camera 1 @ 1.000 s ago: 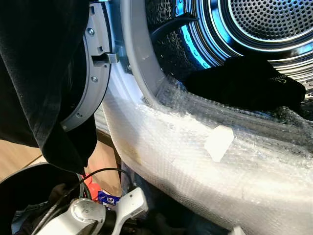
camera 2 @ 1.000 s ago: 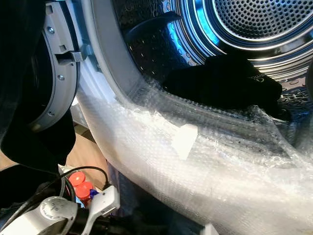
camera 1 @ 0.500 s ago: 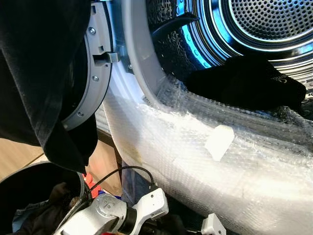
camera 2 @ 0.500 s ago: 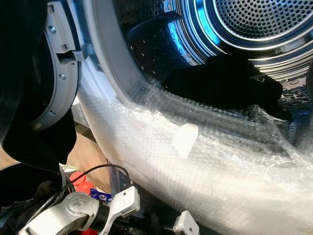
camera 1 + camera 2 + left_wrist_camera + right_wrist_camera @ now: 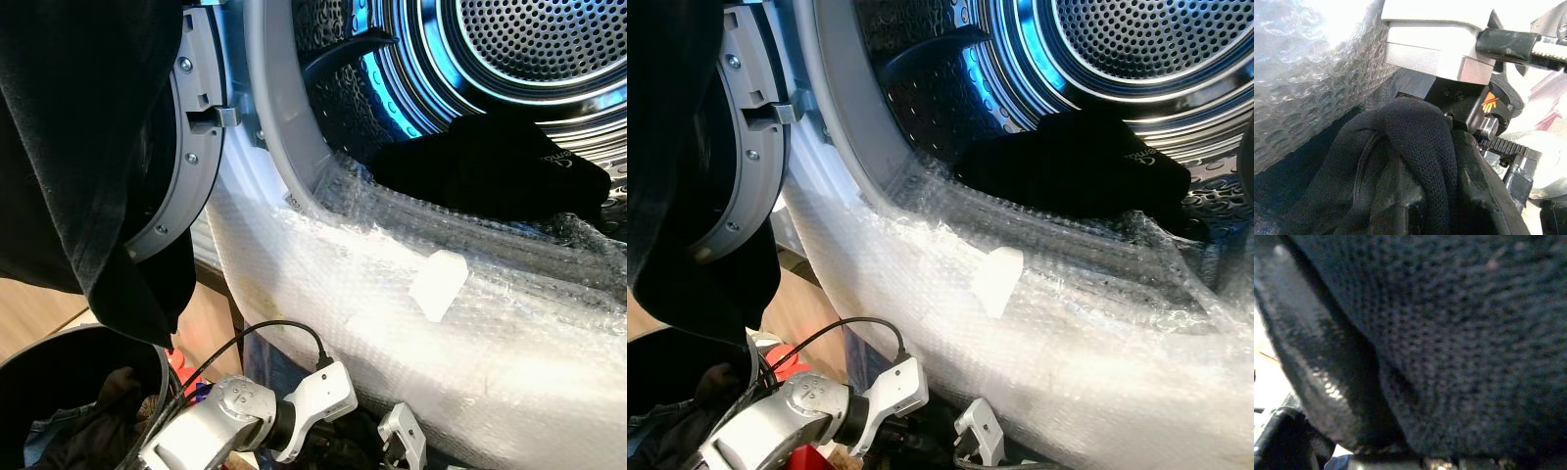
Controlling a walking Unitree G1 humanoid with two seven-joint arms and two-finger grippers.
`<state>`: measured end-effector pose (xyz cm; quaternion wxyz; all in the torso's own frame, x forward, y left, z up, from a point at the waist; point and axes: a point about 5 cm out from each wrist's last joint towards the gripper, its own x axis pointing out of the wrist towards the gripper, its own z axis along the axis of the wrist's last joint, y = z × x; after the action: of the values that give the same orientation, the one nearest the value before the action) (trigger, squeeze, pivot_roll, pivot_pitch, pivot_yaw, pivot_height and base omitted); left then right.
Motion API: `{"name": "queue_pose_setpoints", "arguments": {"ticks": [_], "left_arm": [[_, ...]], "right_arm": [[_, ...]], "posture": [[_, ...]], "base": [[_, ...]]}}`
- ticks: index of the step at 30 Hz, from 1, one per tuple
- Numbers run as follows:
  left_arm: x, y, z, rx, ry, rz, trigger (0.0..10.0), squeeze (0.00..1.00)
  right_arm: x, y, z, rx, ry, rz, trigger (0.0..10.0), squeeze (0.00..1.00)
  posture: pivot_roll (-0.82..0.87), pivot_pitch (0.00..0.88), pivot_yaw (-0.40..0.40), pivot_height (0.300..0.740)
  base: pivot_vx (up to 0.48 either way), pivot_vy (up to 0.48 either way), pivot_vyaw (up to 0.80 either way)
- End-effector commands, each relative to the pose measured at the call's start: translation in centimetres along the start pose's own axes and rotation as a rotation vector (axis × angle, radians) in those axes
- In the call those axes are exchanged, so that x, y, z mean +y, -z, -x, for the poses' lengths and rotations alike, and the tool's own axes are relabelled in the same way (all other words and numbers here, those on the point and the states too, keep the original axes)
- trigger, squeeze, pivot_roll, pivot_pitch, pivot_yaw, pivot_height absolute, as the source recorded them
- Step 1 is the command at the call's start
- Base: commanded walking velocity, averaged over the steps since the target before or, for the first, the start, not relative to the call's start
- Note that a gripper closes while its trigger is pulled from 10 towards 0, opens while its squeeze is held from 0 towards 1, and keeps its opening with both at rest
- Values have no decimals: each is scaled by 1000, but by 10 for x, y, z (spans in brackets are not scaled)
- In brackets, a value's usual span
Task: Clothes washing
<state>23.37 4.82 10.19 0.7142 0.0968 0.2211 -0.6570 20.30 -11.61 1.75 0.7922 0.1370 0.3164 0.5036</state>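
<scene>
The washer drum [image 5: 529,59] stands open, with a black garment [image 5: 490,166] lying inside near its front. Bubble wrap [image 5: 392,323] covers the lower rim of the opening. Low in front of the machine, my left arm [image 5: 225,416] reaches toward the middle, beside the silver body of the right gripper [image 5: 400,436]. In the left wrist view, my left gripper [image 5: 1415,196] is shut on a bunched black knitted garment [image 5: 1420,137], just under the right gripper's body. In the right wrist view, the same black knit [image 5: 1459,333] presses against one of my right gripper's fingers [image 5: 1312,372].
The open washer door [image 5: 181,147] stands at the left with another black garment [image 5: 78,147] draped over it. A black round basket [image 5: 59,343] with dark clothes sits at the lower left. Red bottle caps [image 5: 774,350] show on the wooden floor [image 5: 29,308].
My left arm has swung right toward the bubble-wrapped rim. The right gripper's silver body has come further into view beside it.
</scene>
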Motion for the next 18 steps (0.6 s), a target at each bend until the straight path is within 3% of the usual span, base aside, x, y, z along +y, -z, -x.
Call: {"name": "queue_pose_setpoints", "arguments": {"ticks": [1,2,3,9,18], "left_arm": [[-2,-23,-5,-82,34,-80,0,0],[-2,-23,-5,-82,34,-80,0,0],[-3,-25,-5,-85,35,-85,0,0],[-4,-28,-7,-93,48,-96,0,0],[-8,-32,-9,-105,63,-100,0,0]], "right_arm": [[5,-5,-10,-3,-33,0,8235,0],[5,-5,-10,-3,-33,0,8235,0],[8,0,-9,36,-67,18,0,0],[6,8,-9,59,-51,33,0,0],[4,8,-12,-11,-34,33,0,0]], "posture": [[-10,15,-25,740],[-10,15,-25,740],[-9,17,-23,740],[-3,28,-23,740],[9,31,-17,740]], "base": [[0,0,0],[0,0,0],[0,0,0],[0,0,0],[0,0,0]]}}
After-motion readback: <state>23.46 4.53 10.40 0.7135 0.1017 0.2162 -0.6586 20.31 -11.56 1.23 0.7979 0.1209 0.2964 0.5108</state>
